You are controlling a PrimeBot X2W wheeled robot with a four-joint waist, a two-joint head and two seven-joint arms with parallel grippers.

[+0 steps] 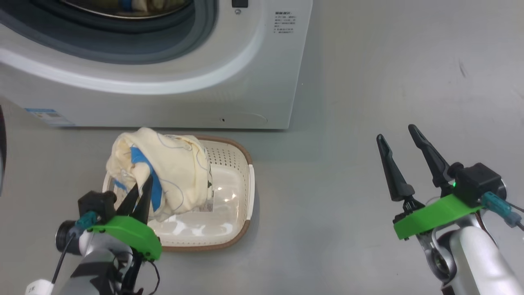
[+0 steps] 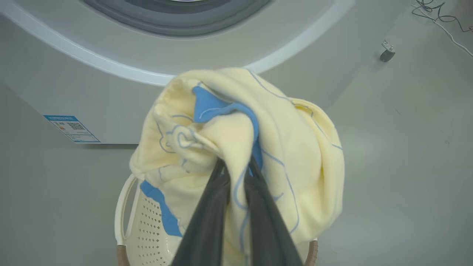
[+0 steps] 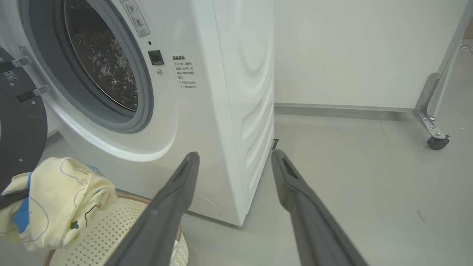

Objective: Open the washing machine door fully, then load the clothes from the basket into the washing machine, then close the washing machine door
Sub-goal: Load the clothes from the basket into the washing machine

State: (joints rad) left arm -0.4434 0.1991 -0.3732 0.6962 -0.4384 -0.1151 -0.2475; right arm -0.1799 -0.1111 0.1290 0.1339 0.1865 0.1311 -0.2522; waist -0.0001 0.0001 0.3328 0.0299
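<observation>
The washing machine (image 1: 172, 82) stands open ahead, and its black-rimmed door (image 3: 20, 140) is swung out to the left. A cream piece with blue lies in the steel drum (image 1: 135, 5). My left gripper (image 1: 141, 186) is shut on the clothes (image 1: 176, 168), a cream-yellow bundle with blue patches, raised over the left part of the basket (image 1: 241, 192). In the left wrist view the fingers (image 2: 207, 221) pinch a fold of the clothes (image 2: 295, 147) in front of the washing machine (image 2: 111, 92). My right gripper (image 1: 396, 132) is open over bare floor to the right. Its own view has the gripper (image 3: 235, 154) facing the washer's corner.
Grey floor spreads to the right of the washing machine. A white panel on a metal leg with a caster (image 3: 436, 142) stands at the far right. Loose cables (image 2: 443, 22) lie on the floor. A blue label (image 2: 72, 128) marks the washer's lower front corner.
</observation>
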